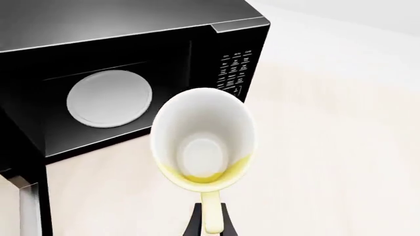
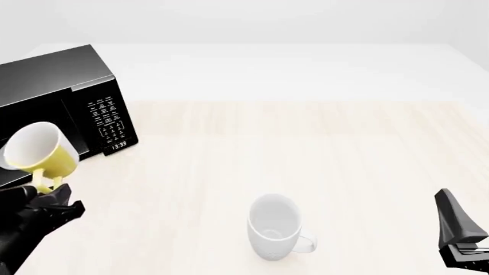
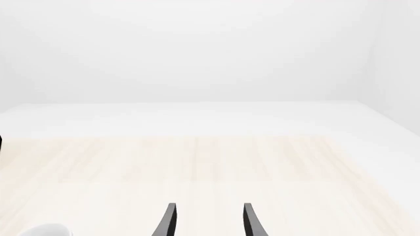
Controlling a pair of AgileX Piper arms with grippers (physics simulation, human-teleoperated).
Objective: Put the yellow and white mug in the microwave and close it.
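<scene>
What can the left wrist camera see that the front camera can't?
Only the left wrist view shows inside the microwave: the white round plate, plus the mug's white bottom. Only the front view shows the big all-white mug on the table and the right pincer at the side. Both show the yellow and white mug, held by its handle in the left pincer, and the microwave's keypad.

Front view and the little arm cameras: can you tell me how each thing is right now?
microwave: door open, white plate inside.
yellow and white mug: lifted, tilted, empty.
white mug: upright on table, empty.
left gripper: shut on mug handle.
right gripper: open, empty.
</scene>
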